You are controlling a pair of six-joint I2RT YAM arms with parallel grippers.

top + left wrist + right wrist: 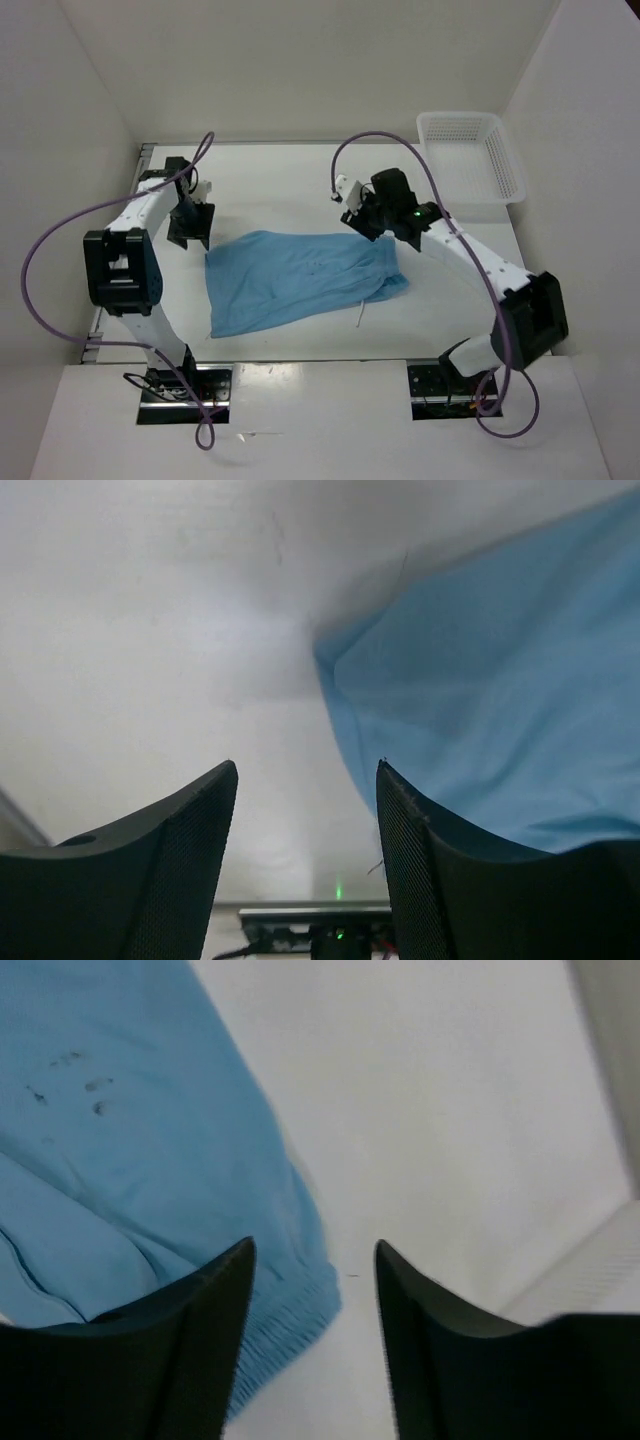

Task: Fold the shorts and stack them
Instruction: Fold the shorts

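Your left claw hangs released and empty over bare tabletop, just beside the far left corner of the shorts. Your right claw is likewise released and empty, just beside the waistband. The shorts lie flat mid-tabletop, so you seem to be between folds; next, pinch both far corners squarely and carry them toward you.

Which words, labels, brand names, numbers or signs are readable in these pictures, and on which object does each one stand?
None can be read.
The shorts carry a few small dark marks, too blurred to tell whether they are print.
The basket shows no label.
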